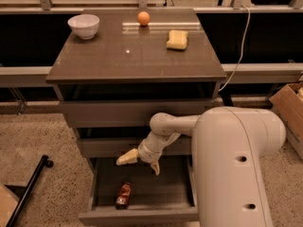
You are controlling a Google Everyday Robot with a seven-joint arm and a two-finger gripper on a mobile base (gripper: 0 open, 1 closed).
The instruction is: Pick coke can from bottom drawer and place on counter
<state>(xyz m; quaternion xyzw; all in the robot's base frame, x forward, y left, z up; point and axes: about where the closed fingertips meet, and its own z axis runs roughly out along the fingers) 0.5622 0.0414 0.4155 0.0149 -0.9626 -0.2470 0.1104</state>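
Observation:
The coke can lies on its side in the front left part of the open bottom drawer. My gripper hangs over the drawer, above and a little right of the can, apart from it. Its two pale fingers are spread apart and hold nothing. The white arm reaches in from the right, in front of the middle drawer. The counter is the glossy grey-brown top of the cabinet.
On the counter stand a white bowl at the back left, an orange fruit at the back middle and a yellow sponge at the right. A cardboard box sits on the floor at the right, a black bar at the left.

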